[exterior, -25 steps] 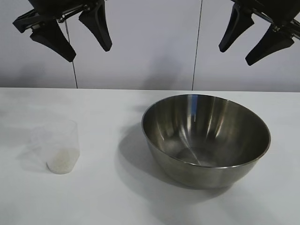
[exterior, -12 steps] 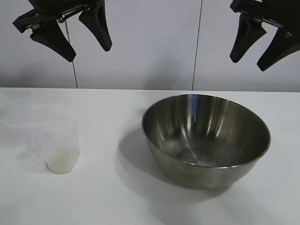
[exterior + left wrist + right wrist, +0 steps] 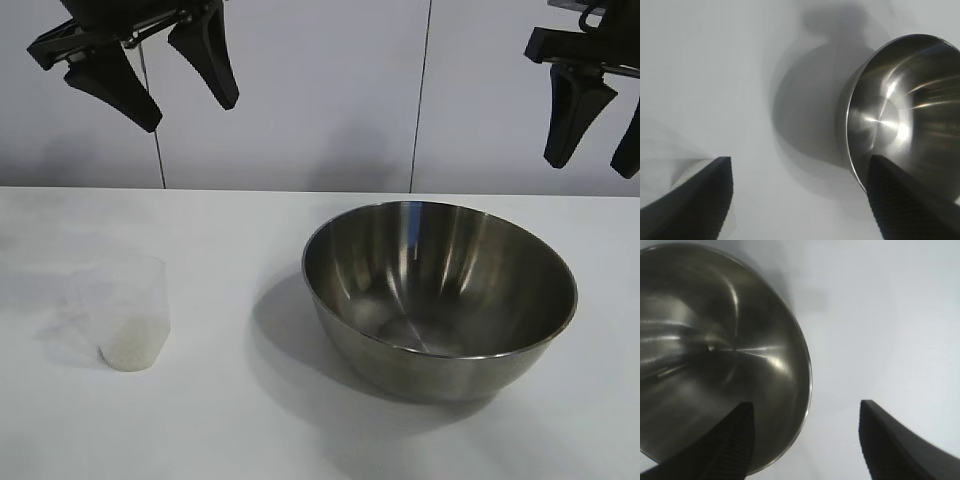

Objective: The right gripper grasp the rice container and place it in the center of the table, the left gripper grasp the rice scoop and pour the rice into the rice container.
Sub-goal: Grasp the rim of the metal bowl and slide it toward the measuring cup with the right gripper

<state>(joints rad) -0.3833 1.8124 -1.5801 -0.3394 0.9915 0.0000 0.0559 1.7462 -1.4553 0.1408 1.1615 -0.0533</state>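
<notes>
Table (image 3: 230, 420): rice (image 3: 128, 350) in scoop (image 3: 122, 310)

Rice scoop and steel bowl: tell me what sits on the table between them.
Nothing. In the exterior view, only bare white table and the bowl's shadow separate the rice scoop from the steel bowl.

Shiny steel rice container (image 3: 440, 300); clear rice scoop (image 3: 122, 312); white rice (image 3: 130, 347); white table (image 3: 230, 420).
</notes>
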